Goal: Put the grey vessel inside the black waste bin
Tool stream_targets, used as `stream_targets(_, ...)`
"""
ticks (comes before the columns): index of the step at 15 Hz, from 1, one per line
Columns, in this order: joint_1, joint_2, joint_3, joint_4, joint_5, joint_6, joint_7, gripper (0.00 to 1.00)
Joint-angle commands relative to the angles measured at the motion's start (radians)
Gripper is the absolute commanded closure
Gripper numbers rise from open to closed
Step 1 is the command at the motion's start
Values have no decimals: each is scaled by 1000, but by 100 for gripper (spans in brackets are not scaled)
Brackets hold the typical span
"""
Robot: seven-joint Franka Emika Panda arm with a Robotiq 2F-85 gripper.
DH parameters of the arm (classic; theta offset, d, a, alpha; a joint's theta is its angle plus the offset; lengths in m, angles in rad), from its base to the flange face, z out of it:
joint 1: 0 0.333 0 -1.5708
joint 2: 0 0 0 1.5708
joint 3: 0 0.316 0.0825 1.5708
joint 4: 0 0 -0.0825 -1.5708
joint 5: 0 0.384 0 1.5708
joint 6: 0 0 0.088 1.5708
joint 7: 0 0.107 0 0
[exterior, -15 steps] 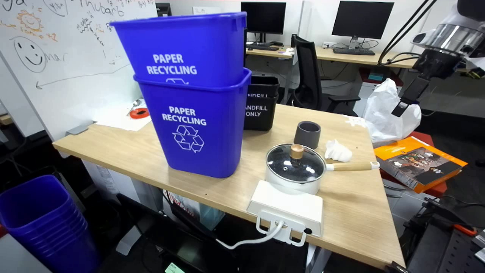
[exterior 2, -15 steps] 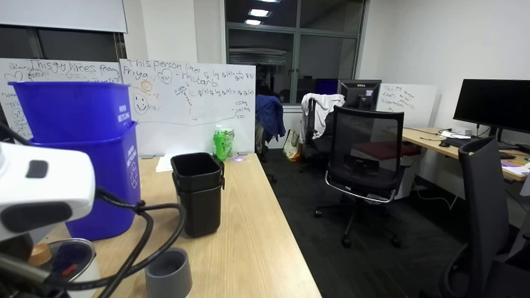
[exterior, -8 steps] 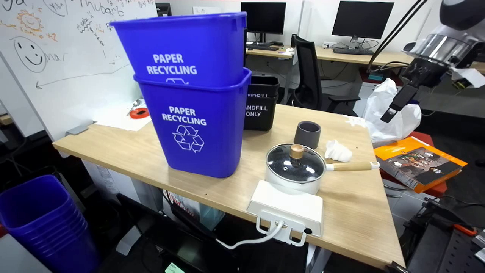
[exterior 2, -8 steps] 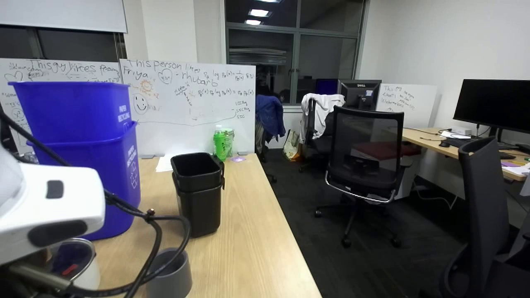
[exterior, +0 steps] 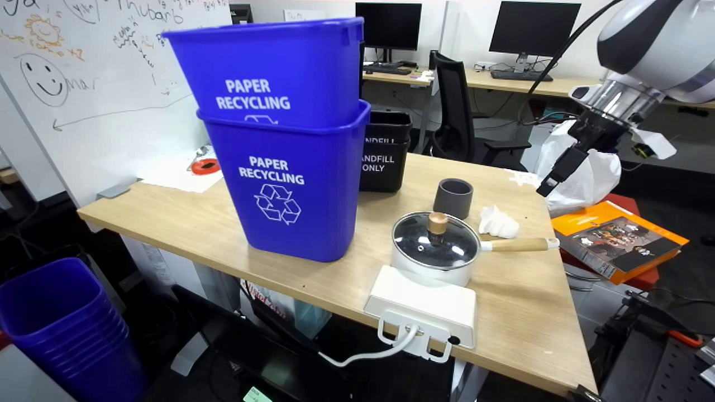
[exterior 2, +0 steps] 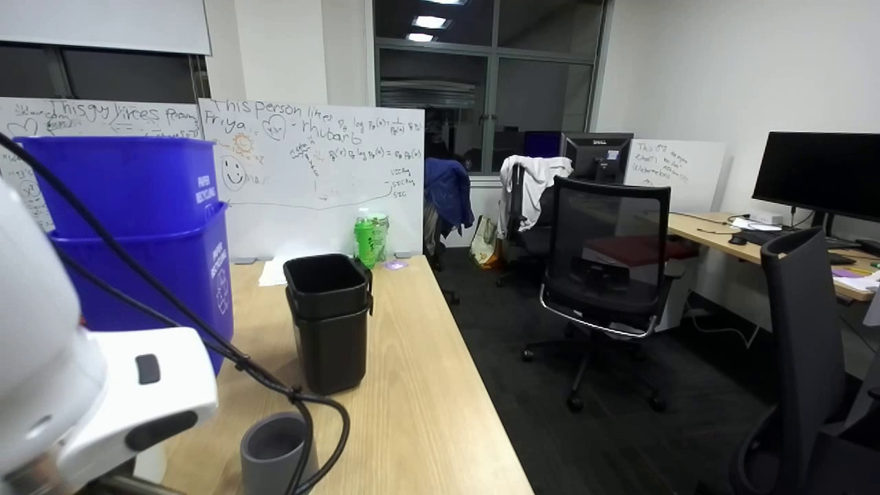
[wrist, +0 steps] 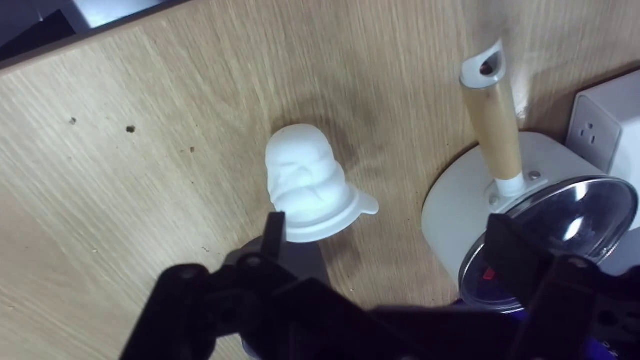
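Jaws apart, the gripper (exterior: 546, 186) hangs at right in an exterior view, grey vessel (exterior: 453, 200) and black bin (exterior: 386, 153) near center.

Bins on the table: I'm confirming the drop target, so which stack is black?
The shorter landfill stack is black; the taller stack, lettered PAPER RECYCLING, is blue.

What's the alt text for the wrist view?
Open, empty gripper over a wooden table, partly hiding the grey vessel. Above the vessel in the image lies a white moulded piece; at right stands a lidded white pan with a wooden handle, also partly hidden.
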Motion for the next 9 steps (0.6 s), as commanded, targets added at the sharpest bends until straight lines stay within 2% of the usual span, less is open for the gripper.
stream_targets(1, 24, 93, -2, 56, 130, 17, -131, 0)
stream_targets(7, 31, 213, 27, 142, 291, 8, -296, 0)
stream_targets(8, 28, 225, 31, 151, 301, 4, -312, 0)
stream_targets(9, 31, 191, 23, 124, 258, 3, -256, 0)
